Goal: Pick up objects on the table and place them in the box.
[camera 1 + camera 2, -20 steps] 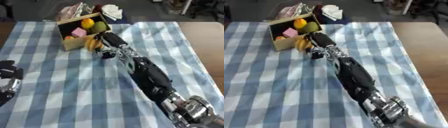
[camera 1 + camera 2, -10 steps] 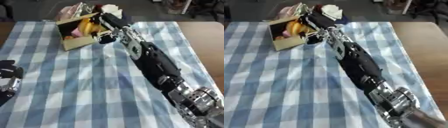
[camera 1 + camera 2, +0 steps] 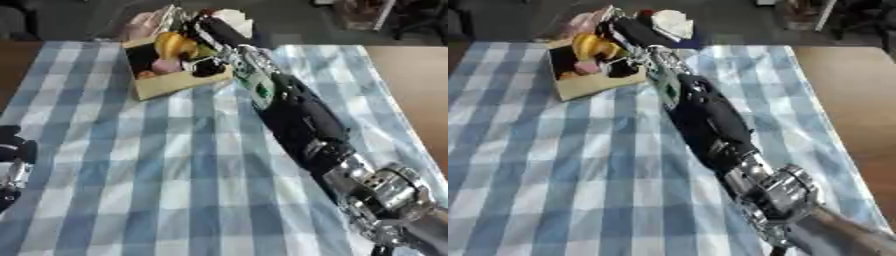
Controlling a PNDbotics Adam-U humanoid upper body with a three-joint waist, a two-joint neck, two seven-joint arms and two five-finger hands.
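A cardboard box (image 3: 179, 86) stands at the far left of the checked cloth. Inside it lie a pink object (image 3: 166, 65) and a small orange thing (image 3: 143, 75). My right arm stretches across the cloth to the box. My right hand (image 3: 215, 29) is over the box's right side, holding a yellow-brown object, with dark fingers (image 3: 206, 67) curled at it. My left hand (image 3: 12, 152) is open above the table at the lower left edge, holding nothing.
A blue and white checked cloth (image 3: 131, 165) covers the table; bare wood (image 3: 411, 75) shows at the right. Behind the box sit a white object (image 3: 672, 23) and a pinkish bundle (image 3: 138, 27).
My right hand has lifted the yellow-brown object from in front of the box up and over its wall; the object is still in my hand, above the box. The view has also shifted.
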